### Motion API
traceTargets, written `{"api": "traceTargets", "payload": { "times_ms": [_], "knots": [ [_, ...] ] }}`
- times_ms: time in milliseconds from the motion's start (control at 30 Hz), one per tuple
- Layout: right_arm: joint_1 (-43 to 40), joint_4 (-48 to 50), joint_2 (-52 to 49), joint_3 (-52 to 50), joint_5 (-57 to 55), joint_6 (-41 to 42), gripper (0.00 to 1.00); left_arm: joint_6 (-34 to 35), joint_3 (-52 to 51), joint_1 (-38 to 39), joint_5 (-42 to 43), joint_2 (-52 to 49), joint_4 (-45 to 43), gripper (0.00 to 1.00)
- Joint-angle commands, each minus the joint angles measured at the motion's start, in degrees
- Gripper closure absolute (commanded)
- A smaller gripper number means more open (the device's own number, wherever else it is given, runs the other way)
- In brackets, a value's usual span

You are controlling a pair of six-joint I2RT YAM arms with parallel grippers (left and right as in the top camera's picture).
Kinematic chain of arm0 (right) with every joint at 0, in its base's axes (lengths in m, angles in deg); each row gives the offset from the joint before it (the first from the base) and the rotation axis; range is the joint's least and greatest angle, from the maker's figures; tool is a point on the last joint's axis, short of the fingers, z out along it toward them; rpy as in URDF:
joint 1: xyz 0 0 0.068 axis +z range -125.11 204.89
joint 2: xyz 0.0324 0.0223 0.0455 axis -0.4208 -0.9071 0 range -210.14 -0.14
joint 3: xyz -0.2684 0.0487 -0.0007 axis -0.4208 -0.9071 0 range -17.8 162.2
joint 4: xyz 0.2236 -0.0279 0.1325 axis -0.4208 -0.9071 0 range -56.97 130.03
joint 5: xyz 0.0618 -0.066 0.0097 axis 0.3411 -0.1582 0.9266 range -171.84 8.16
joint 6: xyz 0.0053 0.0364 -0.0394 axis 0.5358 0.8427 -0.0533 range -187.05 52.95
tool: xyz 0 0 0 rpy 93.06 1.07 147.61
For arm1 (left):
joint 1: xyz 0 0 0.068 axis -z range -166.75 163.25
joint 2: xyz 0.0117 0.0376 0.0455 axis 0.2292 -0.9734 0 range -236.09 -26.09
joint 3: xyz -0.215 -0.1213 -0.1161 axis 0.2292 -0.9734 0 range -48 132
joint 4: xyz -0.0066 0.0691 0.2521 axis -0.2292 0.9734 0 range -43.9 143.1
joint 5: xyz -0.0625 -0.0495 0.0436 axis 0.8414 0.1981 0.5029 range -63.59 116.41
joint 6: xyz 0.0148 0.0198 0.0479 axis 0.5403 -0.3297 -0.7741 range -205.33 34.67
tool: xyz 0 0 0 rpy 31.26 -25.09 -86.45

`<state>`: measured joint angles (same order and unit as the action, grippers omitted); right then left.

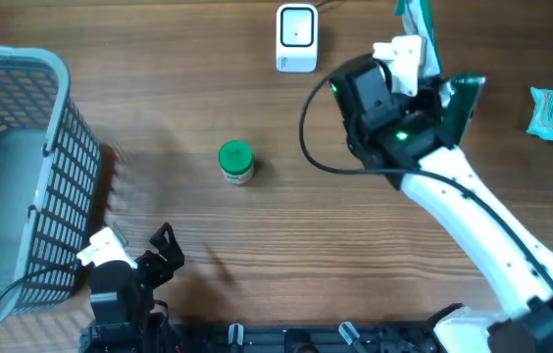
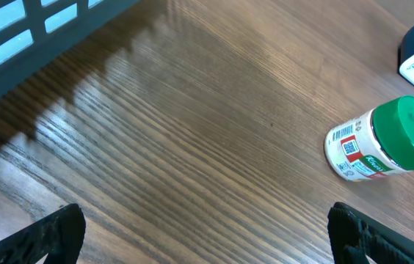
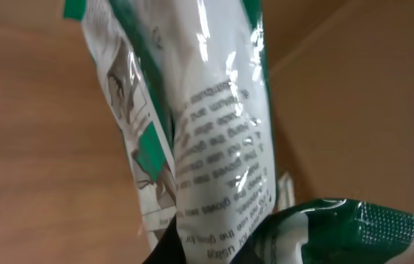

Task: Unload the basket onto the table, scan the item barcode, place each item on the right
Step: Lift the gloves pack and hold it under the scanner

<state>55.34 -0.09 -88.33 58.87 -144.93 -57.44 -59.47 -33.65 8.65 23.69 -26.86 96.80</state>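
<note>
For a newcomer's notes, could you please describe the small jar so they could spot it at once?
On the wooden table, right of the grey mesh basket, the jar sits alone mid-table. Unlike the teal packet far right, it is round with a green lid.

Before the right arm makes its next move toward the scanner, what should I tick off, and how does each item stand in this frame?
1. Right hand grips the packet: ok, it is shut on it and the packet is lifted off the table.
2. Barcode faces the scanner: cannot tell; the wrist view shows only printed text, no barcode.
3. Way from packet to scanner is free: ok, nothing lies between them in the overhead view.
4. Left hand is out of the way: ok, it is open and low beside the basket.
5. Jar is away from the scanner: ok, it sits apart, mid-table.
</note>
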Motion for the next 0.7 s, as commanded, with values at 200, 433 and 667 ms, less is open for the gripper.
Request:
{"api": "traceTargets", "payload": {
  "times_ms": [200, 433, 667],
  "knots": [
    [1.86, 45.38, -19.34, 0.57, -17.88, -49.59, 0.96, 0.31, -0.22, 0.26, -0.13, 0.39, -0.07, 0.0],
    [1.99, 80.28, -34.36, 0.57, -9.6, -83.84, 0.95, 0.31, -0.22, 0.26, -0.13, 0.39, -0.07, 0.0],
    [2.45, 83.36, -42.03, 0.59, -5.66, -92.59, 0.95, 0.31, -0.22, 0.26, -0.13, 0.39, -0.07, 0.0]
  ]
}}
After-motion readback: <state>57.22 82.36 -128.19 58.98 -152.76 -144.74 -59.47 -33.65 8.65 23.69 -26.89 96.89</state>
